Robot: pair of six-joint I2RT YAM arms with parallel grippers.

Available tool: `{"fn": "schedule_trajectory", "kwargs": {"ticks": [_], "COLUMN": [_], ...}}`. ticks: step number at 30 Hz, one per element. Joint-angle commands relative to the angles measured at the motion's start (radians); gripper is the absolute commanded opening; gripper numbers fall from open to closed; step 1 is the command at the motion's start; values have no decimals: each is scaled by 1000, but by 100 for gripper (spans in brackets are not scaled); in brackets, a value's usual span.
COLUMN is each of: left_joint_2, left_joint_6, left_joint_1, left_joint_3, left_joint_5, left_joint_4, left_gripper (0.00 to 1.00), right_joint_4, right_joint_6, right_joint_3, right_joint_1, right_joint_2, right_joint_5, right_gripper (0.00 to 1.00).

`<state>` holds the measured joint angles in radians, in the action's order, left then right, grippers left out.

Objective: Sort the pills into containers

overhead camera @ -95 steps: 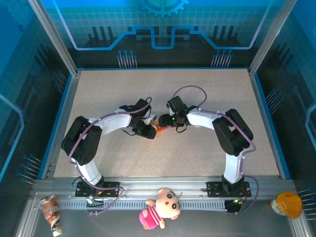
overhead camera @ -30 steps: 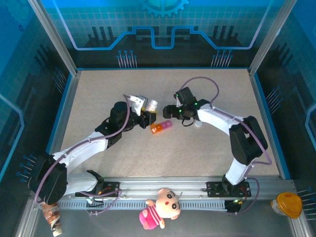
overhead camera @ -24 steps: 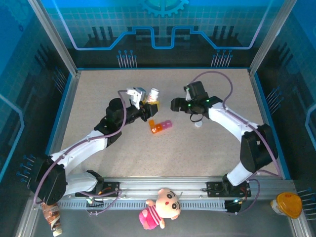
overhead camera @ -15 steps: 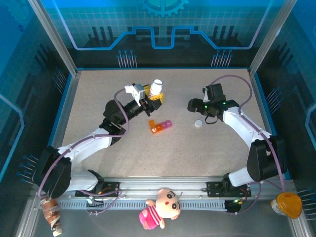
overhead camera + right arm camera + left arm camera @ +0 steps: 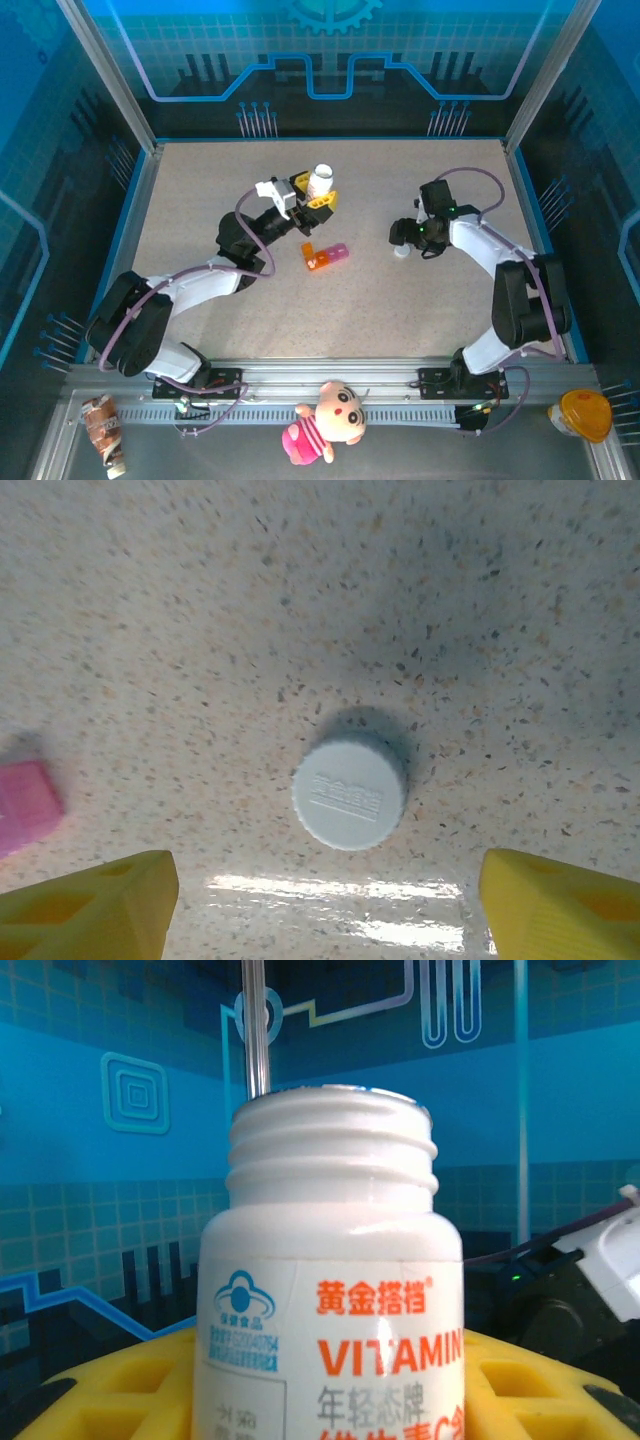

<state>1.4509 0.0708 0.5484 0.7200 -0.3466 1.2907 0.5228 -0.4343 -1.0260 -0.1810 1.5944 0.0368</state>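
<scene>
Holding: left hand (image 5: pixel 318 200) pinching the uncapped vitamin bottle (image 5: pixel 330 1310), raised on the far side of the containers (image 5: pixel 325 256) at mid-tabletop (image 5: pixel 420 310) | right hand (image 5: pixel 402 236) spread above the white cap (image 5: pixel 349 795) at right, not touching | risk: a fast or off-aim tip could scatter pills past the small compartments; a weak pinch could let the bottle slip

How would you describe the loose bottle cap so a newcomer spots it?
Look at the right half of the speckled table. Just by the right gripper lies the cap: a small round white ribbed disc, unlike the boxy orange-and-pink containers nearer the centre.
</scene>
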Motion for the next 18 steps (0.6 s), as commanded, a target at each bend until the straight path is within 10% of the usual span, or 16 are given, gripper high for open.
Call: {"fn": "schedule_trajectory", "kwargs": {"ticks": [1, 18], "left_joint_2": [-63, -138], "left_joint_6": [-46, -87], "left_joint_1": [8, 10], "left_joint_3": [-34, -94], "left_joint_5": [-14, 10], "left_joint_4": [-1, -78], "left_gripper": [0, 0], "right_joint_4": [58, 154], "right_joint_6": [45, 105], "right_joint_3": [-67, -212], "right_joint_1": [5, -72], "right_joint_2": [66, 273], "right_joint_5": [-10, -152], "right_gripper": [78, 73]}}
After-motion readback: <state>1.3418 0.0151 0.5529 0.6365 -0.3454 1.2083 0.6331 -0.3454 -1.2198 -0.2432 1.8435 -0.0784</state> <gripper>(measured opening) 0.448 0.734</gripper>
